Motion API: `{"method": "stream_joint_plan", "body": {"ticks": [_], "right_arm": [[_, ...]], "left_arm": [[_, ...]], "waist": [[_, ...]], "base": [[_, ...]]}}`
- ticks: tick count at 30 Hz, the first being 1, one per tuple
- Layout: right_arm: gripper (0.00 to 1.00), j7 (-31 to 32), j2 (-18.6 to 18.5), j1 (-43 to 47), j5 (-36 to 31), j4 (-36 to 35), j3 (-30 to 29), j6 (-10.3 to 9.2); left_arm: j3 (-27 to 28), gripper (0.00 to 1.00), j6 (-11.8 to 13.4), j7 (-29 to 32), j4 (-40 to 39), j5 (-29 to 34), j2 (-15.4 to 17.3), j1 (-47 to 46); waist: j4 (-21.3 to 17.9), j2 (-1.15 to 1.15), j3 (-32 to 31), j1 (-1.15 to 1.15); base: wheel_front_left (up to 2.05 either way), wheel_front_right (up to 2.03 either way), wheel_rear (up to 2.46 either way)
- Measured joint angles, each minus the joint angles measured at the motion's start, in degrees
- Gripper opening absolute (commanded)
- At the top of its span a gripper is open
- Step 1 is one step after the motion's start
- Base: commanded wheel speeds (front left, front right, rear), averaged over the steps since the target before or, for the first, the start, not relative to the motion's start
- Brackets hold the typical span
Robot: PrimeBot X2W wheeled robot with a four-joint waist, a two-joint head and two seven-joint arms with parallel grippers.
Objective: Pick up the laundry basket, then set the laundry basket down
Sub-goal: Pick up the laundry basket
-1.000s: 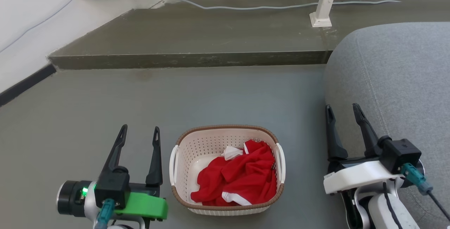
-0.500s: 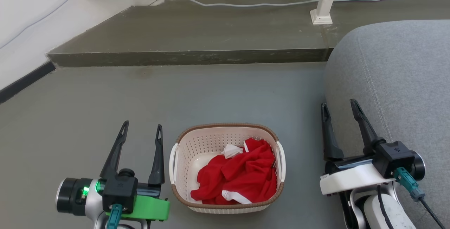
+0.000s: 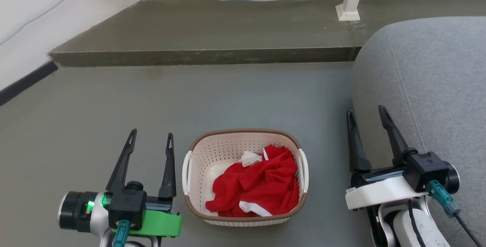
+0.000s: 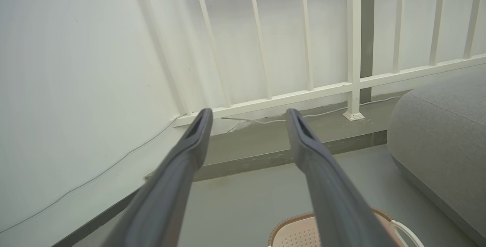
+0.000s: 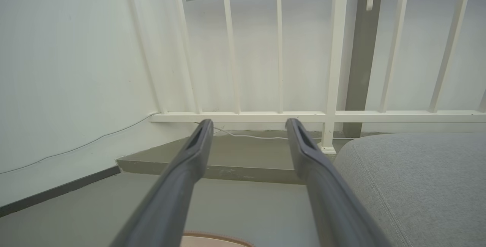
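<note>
Left fingers point(image 3: 168, 171) and right fingers point(image 3: 354, 144) (both pairs spread) flank the laundry basket point(image 3: 228, 148).

Plastic laundry basket point(image 3: 224, 150), red cloth point(image 3: 262, 186), seemingly matt floor point(image 3: 190, 99)

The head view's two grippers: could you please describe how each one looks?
Both have two long, tapering dark fingers with slotted tips on a black block with a teal plug. The left gripper sits on a bright green bracket, with a silver-and-black wrist showing a green light. The right gripper has a white bracket, and a black cable leaves its plug.
</note>
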Motion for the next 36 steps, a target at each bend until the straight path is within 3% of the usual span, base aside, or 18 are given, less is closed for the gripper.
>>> {"method": "stream_joint_plan", "body": {"ticks": [18,36], "right_arm": [[1.00,-0.2,0.0,-4.3,0.2,0.9,-1.9,0.00],[1.00,-0.2,-0.3,-16.0,3.9,14.3,-3.0,1.30]], "left_arm": [[0.7,1.00,0.0,0.0,2.4,-0.7,0.0,-2.7],[3.2,1.00,0.0,-0.1,18.1,-6.7,-0.3,-16.4]], "waist": [[-0.1,0.00,8.5,0.00],[0.1,0.00,22.6,0.00]], "base": [[0.00,0.00,0.00],[0.00,0.00,0.00]]}}
